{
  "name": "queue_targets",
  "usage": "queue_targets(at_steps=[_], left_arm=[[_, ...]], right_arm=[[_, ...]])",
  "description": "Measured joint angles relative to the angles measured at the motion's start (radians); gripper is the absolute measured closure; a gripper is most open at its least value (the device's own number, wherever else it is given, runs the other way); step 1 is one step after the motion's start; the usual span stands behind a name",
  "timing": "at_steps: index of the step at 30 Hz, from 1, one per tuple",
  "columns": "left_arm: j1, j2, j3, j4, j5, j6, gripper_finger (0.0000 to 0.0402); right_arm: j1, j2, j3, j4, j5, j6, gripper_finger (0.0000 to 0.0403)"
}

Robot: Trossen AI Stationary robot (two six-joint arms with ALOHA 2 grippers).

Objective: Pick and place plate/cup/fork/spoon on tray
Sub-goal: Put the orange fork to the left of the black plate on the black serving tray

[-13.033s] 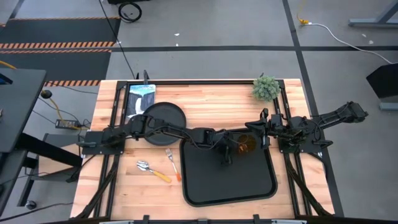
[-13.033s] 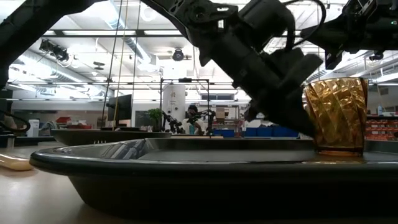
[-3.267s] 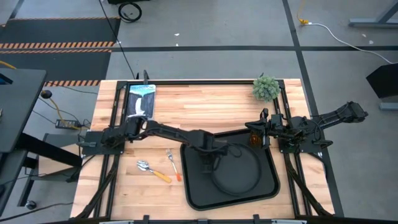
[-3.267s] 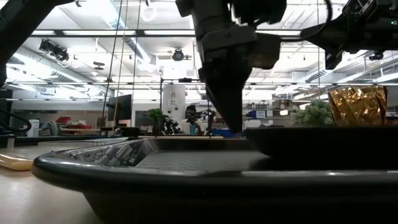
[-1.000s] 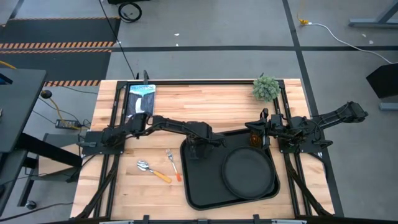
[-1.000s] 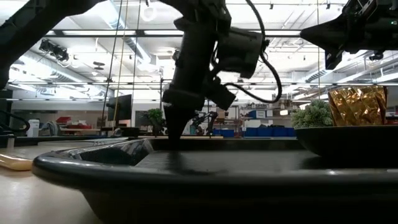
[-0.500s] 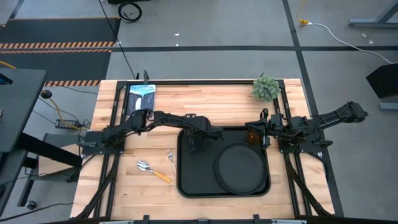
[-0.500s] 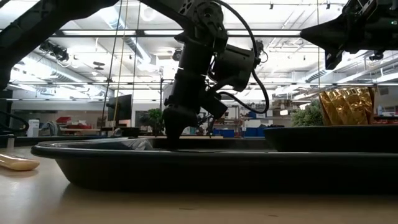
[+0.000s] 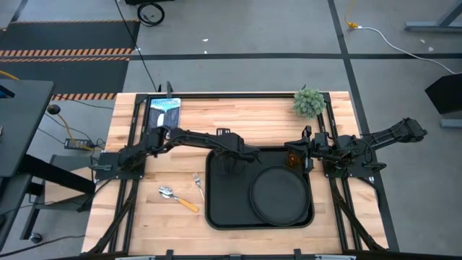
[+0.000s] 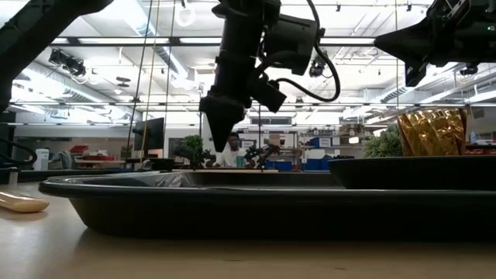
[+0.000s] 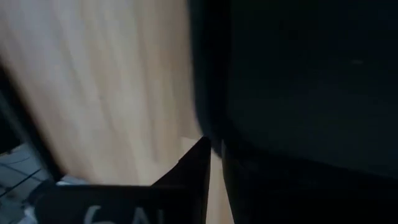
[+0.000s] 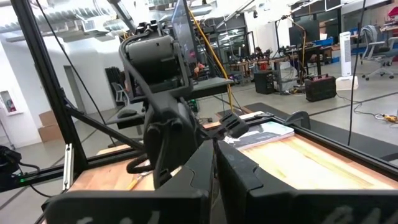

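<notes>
Hovering left claw [image 10: 218, 130] above tray [image 10: 232, 203] rim.

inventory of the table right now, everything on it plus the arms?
tray: 1, black, centre-right of table
plate: 1, black, on the tray's right side
cup: 1, amber, at the tray's far right corner
fork: 1, red-orange handle, on wood left of tray
spoon: 1, yellow-orange handle, on wood left of fork
plant: 1, green, far right corner
booklet: 1, far left corner
left gripper: jaws shut, above the tray's far left part
right gripper: jaws shut, by the cup
</notes>
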Motion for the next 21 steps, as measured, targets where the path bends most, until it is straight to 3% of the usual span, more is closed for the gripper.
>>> queue_targets(at_steps=[6,12,17,21], left_arm=[[0.007,-0.007,-0.037,0.022,-0.033,0.024,0.0354],[0.003,-0.116,-0.250,0.075,-0.036,0.013,0.0354],[-0.009,-0.286,-0.449,0.240,0.022,-0.095,0.0354],[-0.042,-0.368,-0.534,0.326,0.063,-0.249,0.0354]], right_arm=[[0.000,0.000,0.000,0.000,0.000,0.000,0.0376],[0.000,0.000,0.000,0.000,0.000,0.000,0.0376],[0.000,0.000,0.000,0.000,0.000,0.000,0.0376],[0.000,0.000,0.000,0.000,0.000,0.000,0.0376]])
